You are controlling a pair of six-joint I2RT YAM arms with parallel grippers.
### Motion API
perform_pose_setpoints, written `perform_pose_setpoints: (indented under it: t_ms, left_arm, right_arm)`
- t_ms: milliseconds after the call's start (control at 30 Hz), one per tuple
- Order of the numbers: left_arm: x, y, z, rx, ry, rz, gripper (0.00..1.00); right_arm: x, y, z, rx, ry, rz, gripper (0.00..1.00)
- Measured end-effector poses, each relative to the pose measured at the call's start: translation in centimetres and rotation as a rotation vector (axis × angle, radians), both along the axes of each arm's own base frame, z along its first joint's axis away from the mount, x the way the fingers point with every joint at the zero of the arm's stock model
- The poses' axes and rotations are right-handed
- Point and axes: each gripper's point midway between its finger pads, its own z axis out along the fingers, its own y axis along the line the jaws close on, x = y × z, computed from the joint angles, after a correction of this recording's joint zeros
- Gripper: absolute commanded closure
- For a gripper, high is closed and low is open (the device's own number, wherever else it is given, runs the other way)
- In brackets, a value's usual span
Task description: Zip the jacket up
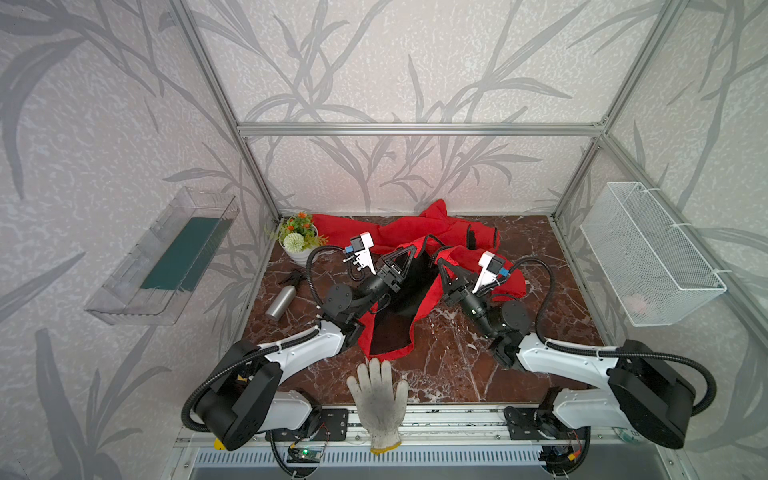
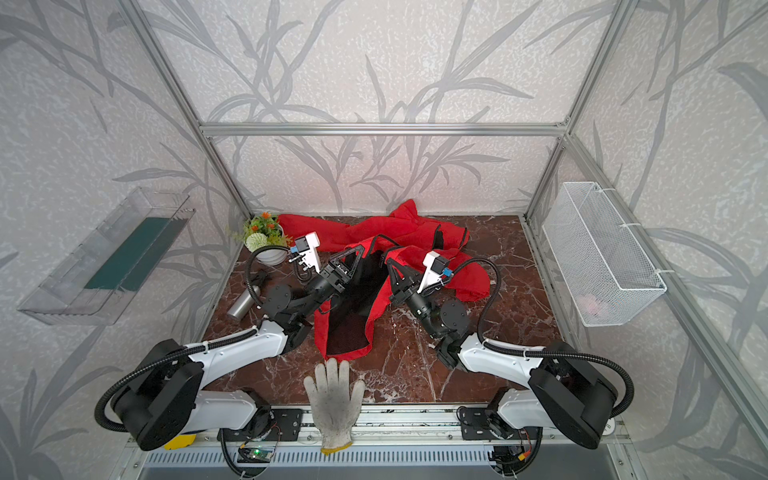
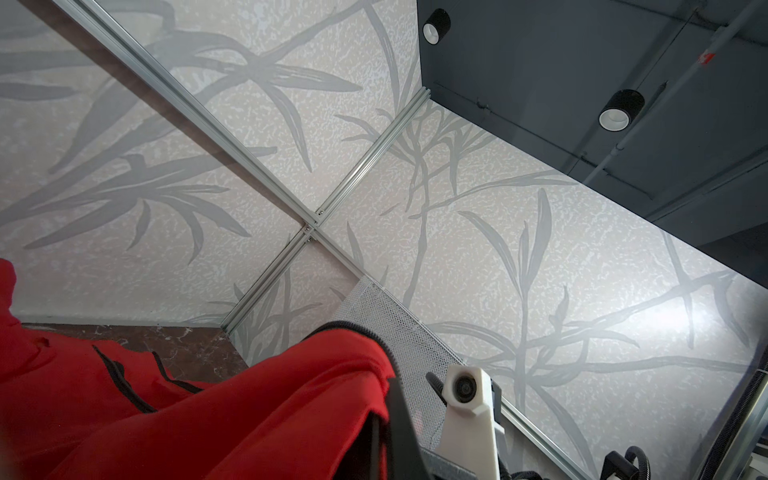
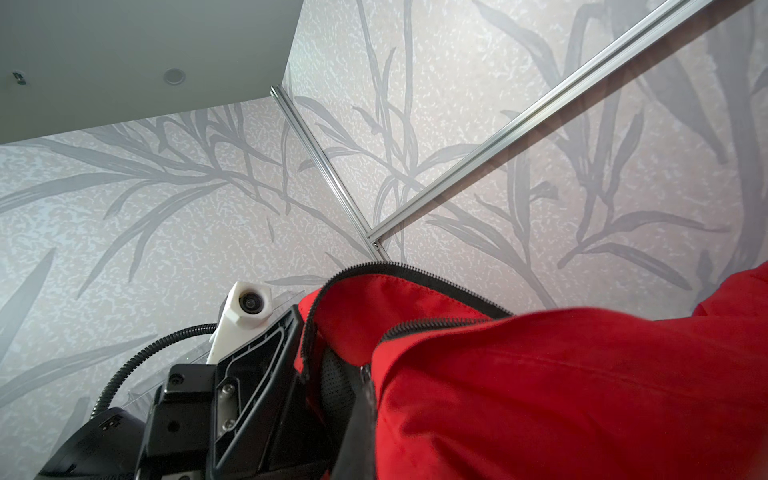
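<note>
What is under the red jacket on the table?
The thin red jacket lies on the brown marbled tabletop, seen around it. Anything beneath the fabric is covered.

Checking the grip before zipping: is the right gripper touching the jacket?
Touching. In a top view the right gripper is shut on the jacket's lifted red edge.

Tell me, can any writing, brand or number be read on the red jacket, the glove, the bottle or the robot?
No text is readable in any view.
On the red jacket: no lettering shows.
On the white glove: none.
On the metal bottle: none.
On the ceiling pipe, a red mark: too blurred to read.
</note>
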Motion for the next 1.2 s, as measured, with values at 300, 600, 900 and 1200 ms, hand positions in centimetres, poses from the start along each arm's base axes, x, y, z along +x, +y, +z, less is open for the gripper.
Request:
perform_pose_setpoints:
  t_ms: [300,600,900,1200]
  left_arm:
    - [0.1,0.0,2.6,-0.040,-0.054,0.009,1.00]
    - [0.2,-0.4,4.2,-0.059,-0.085,-0.002,1.00]
    - [0.0,-0.6,4.7,-0.065,-0.093,-0.008,1.00]
    - [-0.5,-1.0,6.1,-0.086,-0.121,-0.027,1.00]
  right_arm:
    - [-0.5,0.5,0.7,0.026,-0.009,0.047,1.00]
    - [-1.2,1.3,3.0,0.068,-0.048,0.093,1.00]
    - [-2.1,1.7,5.3,0.099,-0.092,0.120,1.00]
    - [-2.1,1.7,5.9,0.100,-0.111,0.115,1.00]
